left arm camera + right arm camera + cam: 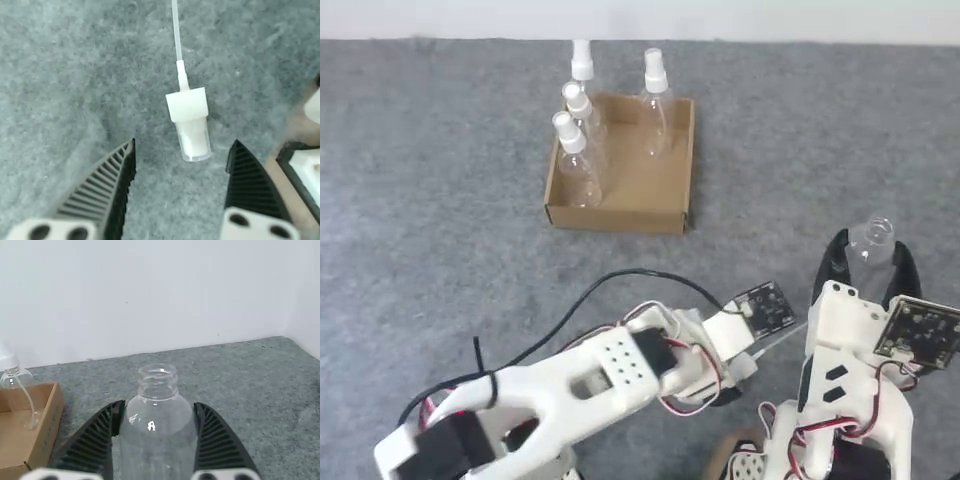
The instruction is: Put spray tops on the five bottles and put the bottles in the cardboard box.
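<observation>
The left wrist view gives what the high view hides: a white plastic spray top point(189, 120) with a thin dip tube lies on its side on the grey carpeted table point(440, 200). The left gripper point(183, 145) is spread wide above it, one ribbed black finger on each side and neither touching it.

The right wrist view shows the right gripper point(159, 407) pinching a clear plastic bottle point(158, 385) with an open neck. The bottle stands upright with a finger pressed to each side of its body.

In the high view this uncapped bottle point(873, 232) stands at the right edge of the frame, between the black fingers of the right gripper point(870, 245). The left gripper point(745, 368) sits low in the centre, mostly hidden under its own wrist and a square camera board point(765, 308).

An open brown cardboard box point(620, 215) lies in the upper centre, well apart from both grippers. Four clear bottles with white spray tops stand at it:
- two point(570, 150) point(582, 110) along its left wall;
- one point(655, 100) near its far right;
- one point(582, 60) at the far left corner, where I cannot tell whether it is inside.

The left arm point(580, 385) stretches from the lower left towards the centre, trailing a black cable point(570, 310). The right arm point(850, 380) rises from the lower right, pointing up the frame.
</observation>
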Tool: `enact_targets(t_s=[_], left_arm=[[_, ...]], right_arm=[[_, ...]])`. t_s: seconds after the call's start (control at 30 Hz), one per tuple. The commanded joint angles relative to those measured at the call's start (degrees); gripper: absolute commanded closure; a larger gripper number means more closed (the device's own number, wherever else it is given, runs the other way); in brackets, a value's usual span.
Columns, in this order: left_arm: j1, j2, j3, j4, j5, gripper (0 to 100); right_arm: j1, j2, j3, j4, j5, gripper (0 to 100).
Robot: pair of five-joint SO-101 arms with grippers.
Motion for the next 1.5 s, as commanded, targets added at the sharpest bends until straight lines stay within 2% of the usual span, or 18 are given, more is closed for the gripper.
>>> enact_targets(t_s=[0.0,0.17,0.43,0.73,1.23,1.47], left_arm=[[0.3,2.8,-6.0,2.0,-0.5,76],[0.3,9.4,-12.1,6.0,-0.5,83],[0.1,20.1,-22.4,13.2,-0.3,89],[0.2,22.2,-24.2,14.8,-0.6,99],[-0.3,22.1,-23.8,19.9,-2.5,99],[-3.8,21.1,-24.0,19.8,-2.7,99]], right_arm=[[0.6,-0.1,-3.5,-0.1,-0.4,96.5],[0.6,-0.1,-3.5,0.0,-0.3,96.5],[0.5,-0.1,-3.5,0.0,-0.3,96.5],[0.6,-0.1,-3.5,0.0,-0.3,96.5],[0.2,-0.1,-3.4,0.0,-0.3,96.5],[0.2,-0.1,-3.4,0.0,-0.3,96.5]])
